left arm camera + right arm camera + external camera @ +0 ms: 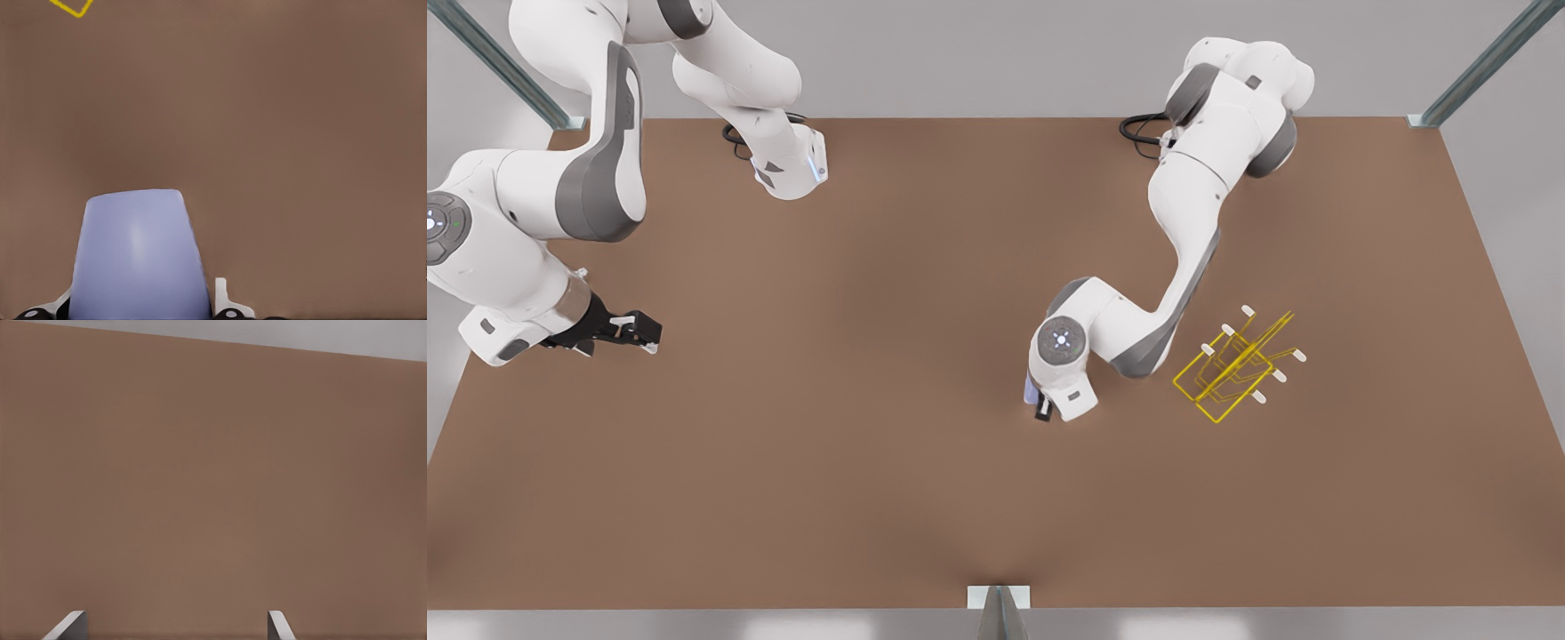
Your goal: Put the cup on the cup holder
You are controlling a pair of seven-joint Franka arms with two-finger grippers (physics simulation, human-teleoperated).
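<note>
While grey walls and metal corner posts frame it, the brown counter (871,462) lies flat and matte. On it stands the cup holder (1234,366), a yellow wire rack with white-capped prongs, nothing hung on them. Near the cup holder, toward the front view's left, the left end effector (1040,404) pinches the cup (139,257), a lavender-blue tapered one. Well apart from the cup holder, near the counter's left side in the front view, the right end effector (645,333) waits with fingers (67,625) spread.
</note>
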